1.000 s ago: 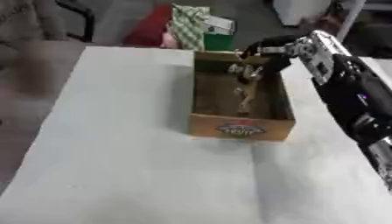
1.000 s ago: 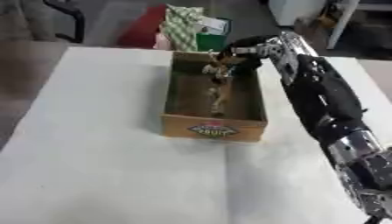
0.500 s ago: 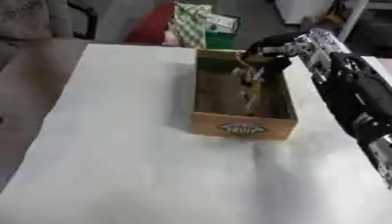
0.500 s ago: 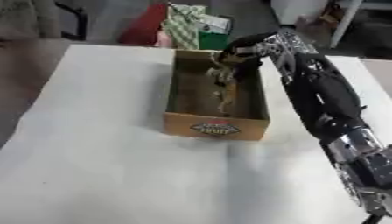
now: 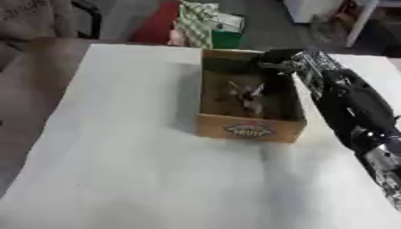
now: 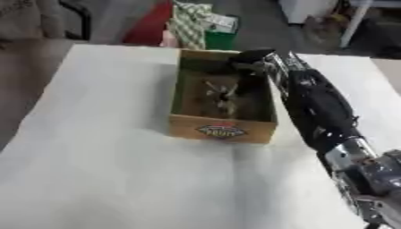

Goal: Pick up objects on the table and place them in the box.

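Left eye view: a wooden box (image 5: 249, 129) with an oval label on its front wall stands on the white table (image 5: 141, 179), toward the far edge and right of the middle. Inside it, on the floor of the box, lies a small brownish object (image 5: 245, 96) with thin light parts sticking up; its kind cannot be made out. The right hand (image 5: 275, 59) sits over the far right corner of the box, at the rim, with the black and silver arm running back along the table's right edge. How far its fingers are spread cannot be told; nothing shows in its hold.

Right eye view: same layout. The object lies apart from the hand, nearer the middle of the box. Beyond the table's far edge stand a green checked bag (image 6: 190, 27) and something red (image 6: 151, 27). The left hand does not show.
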`<state>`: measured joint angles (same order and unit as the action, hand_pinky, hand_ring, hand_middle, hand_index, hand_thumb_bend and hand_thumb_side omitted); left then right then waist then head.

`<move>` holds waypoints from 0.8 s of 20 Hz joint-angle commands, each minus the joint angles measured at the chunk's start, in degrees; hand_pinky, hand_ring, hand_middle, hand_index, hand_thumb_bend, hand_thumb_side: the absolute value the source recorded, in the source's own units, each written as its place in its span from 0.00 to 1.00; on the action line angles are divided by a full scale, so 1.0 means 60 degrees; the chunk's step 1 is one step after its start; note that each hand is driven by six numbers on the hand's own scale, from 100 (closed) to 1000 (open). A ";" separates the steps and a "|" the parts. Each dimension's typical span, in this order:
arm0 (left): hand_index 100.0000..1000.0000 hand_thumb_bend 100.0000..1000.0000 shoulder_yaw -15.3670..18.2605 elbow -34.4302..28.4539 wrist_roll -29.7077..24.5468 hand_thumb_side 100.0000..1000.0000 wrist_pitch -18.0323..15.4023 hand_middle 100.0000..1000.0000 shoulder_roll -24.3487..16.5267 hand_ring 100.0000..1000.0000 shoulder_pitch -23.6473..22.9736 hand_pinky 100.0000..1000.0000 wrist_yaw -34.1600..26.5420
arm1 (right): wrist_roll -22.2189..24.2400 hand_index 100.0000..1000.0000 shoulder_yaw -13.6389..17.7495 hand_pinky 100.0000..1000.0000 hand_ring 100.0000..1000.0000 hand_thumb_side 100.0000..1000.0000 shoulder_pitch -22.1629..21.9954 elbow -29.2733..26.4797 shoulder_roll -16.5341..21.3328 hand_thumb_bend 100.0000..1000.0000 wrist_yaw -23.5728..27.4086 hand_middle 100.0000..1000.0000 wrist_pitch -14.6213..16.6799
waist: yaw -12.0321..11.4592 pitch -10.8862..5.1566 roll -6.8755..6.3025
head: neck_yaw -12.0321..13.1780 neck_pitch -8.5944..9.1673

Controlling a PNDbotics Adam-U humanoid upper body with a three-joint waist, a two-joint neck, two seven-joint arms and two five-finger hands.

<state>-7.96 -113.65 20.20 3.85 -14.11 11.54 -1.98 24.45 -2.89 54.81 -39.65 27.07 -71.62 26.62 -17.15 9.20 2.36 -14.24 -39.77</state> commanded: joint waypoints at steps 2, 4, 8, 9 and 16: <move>0.60 0.00 0.0041 -0.0157 -0.0019 0.73 0.0005 0.54 -0.0059 0.69 0.0089 0.52 -0.0008 | -0.0222 0.95 -0.0076 0.83 0.94 0.84 0.0016 0.0163 0.0022 0.38 -0.0491 0.90 0.0099 | 0.0009 -0.0115 -0.0062 | -0.0011 -0.0041; 0.60 0.00 0.0047 -0.0157 -0.0018 0.73 0.0003 0.54 -0.0054 0.69 0.0091 0.52 -0.0005 | -0.0209 0.95 -0.0114 0.83 0.94 0.86 -0.0045 0.0207 -0.0003 0.38 -0.0620 0.90 0.0175 | 0.0013 -0.0114 -0.0067 | -0.0001 -0.0028; 0.60 0.00 0.0056 -0.0157 -0.0009 0.73 0.0000 0.54 -0.0056 0.69 0.0090 0.52 0.0000 | 0.0047 0.95 -0.0230 0.84 0.94 0.90 -0.0186 0.0182 0.0067 0.41 -0.0757 0.90 0.0488 | 0.0032 -0.0111 -0.0061 | 0.0019 -0.0039; 0.60 0.00 0.0057 -0.0157 -0.0008 0.73 0.0002 0.54 -0.0057 0.69 0.0090 0.52 -0.0001 | 0.0197 0.95 -0.0261 0.83 0.94 0.93 -0.0224 0.0144 0.0110 0.39 -0.0742 0.90 0.0612 | 0.0041 -0.0109 -0.0060 | 0.0031 -0.0043; 0.60 0.00 0.0073 -0.0157 -0.0001 0.72 0.0009 0.54 -0.0075 0.69 0.0097 0.52 0.0026 | 0.1408 0.95 -0.0311 0.83 0.93 0.96 -0.0407 -0.0327 0.0476 0.40 -0.0105 0.89 0.1176 | 0.0122 -0.0114 -0.0061 | 0.0084 -0.0033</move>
<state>-7.95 -113.65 20.15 3.90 -14.09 11.56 -1.98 31.29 -4.29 52.39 -41.15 28.02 -72.82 33.08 -16.50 9.11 2.26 -13.92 -39.77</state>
